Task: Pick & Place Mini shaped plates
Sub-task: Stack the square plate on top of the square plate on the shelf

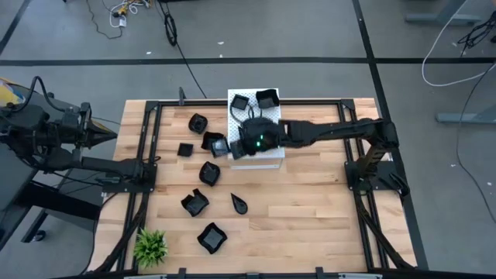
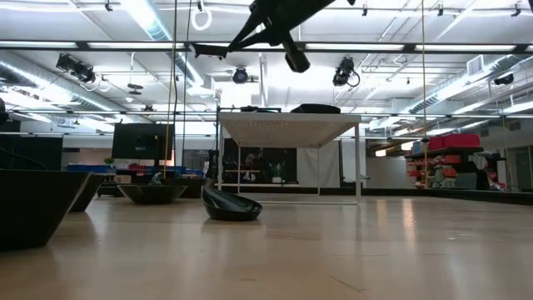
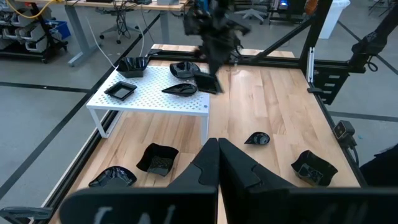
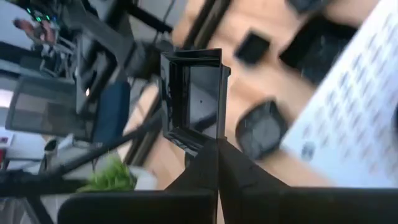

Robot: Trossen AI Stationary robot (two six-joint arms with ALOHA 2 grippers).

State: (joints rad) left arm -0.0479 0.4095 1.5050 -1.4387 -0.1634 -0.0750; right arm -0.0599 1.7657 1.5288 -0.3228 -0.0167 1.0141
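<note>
Closest to the right wrist camera is a square black dish (image 4: 191, 99), pinched by one wall between the right arm's fingers (image 4: 217, 155), which are closed tight on it. The dish stands on edge in that grip, its hollow turned sideways and its flat floor catching a glossy reflection. From above, the right fingers (image 1: 226, 147) hang at the left edge of the white perforated board (image 1: 267, 159), with the dish (image 1: 219, 147) sticking out past that edge, over the wooden surface (image 1: 310, 201).

What the coming move turns on, as I judge it: the board lies just to the right of the held dish, so a short carry that way and a tip to level it would put it down beside the four dishes already there, with one square (image 1: 239, 102) and one deeper (image 1: 267, 98) at the far edge. The right arm is the only one near; the left fingers (image 1: 108, 136) are shut on nothing and parked well off the left side of the surface.

Farther out on the surface lie the loose dishes: a small square one (image 1: 185, 149), a rounded one (image 1: 198, 122), a teardrop (image 1: 239, 204), and a crinkled one (image 1: 211, 237) near the green plant (image 1: 150, 246). All are small, black and shiny.
</note>
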